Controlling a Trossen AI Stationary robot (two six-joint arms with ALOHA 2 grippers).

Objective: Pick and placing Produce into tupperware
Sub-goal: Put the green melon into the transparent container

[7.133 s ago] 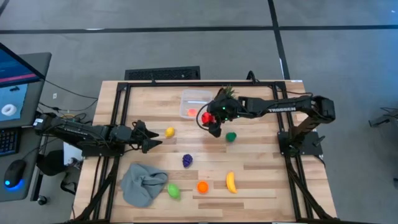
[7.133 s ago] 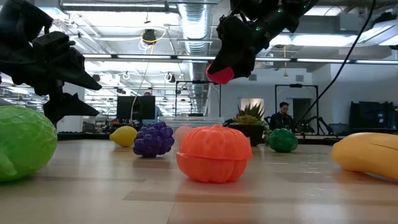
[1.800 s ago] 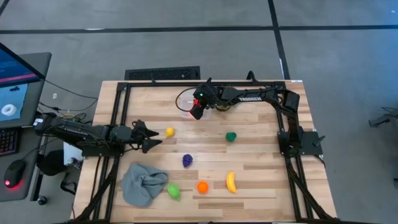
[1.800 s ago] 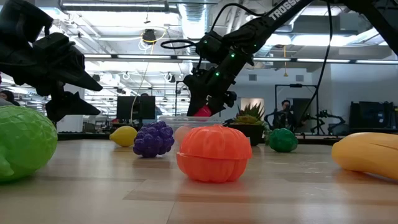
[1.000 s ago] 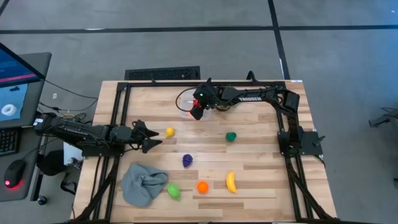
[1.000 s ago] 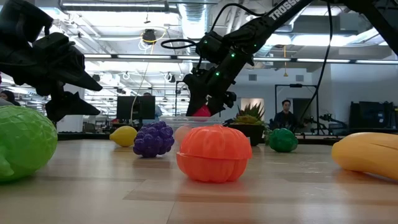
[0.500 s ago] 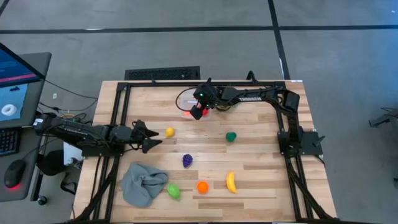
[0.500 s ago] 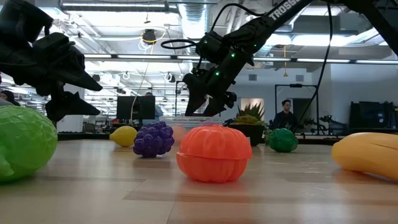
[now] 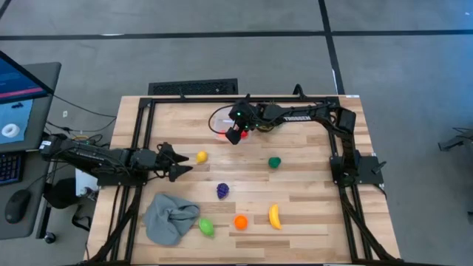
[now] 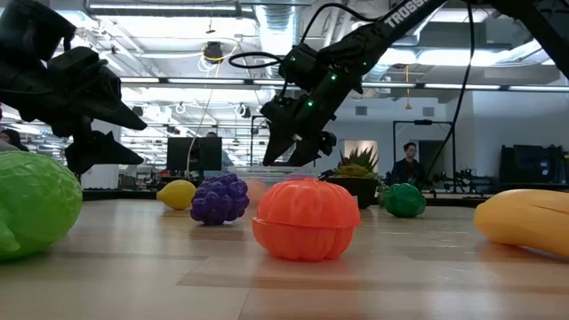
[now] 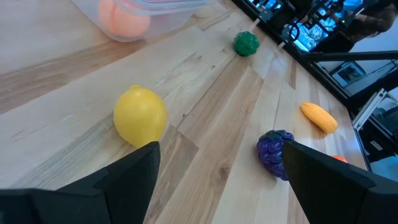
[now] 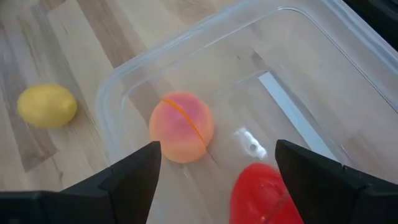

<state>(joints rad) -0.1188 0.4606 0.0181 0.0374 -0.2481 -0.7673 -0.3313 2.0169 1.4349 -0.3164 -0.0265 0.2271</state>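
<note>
The right gripper [image 12: 214, 180] hangs over the small clear rectangular plastic tupperware [image 12: 348, 81], jaws apart and empty, since the round red fruit [image 12: 264, 193] lies inside directly beneath them beside a pale orange ball [image 12: 181, 127]; the left gripper [image 11: 217, 180], jaws apart, waits near the yellow lemon [image 11: 140, 116].

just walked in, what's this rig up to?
It is sorting toy produce into a clear tupperware at the back of the table. The right gripper hangs open over it; a red piece and a peach lie inside. The left gripper waits open beside the lemon. Grapes, a green piece, a banana, an orange pumpkin and a light green piece are still out on the table.
</note>
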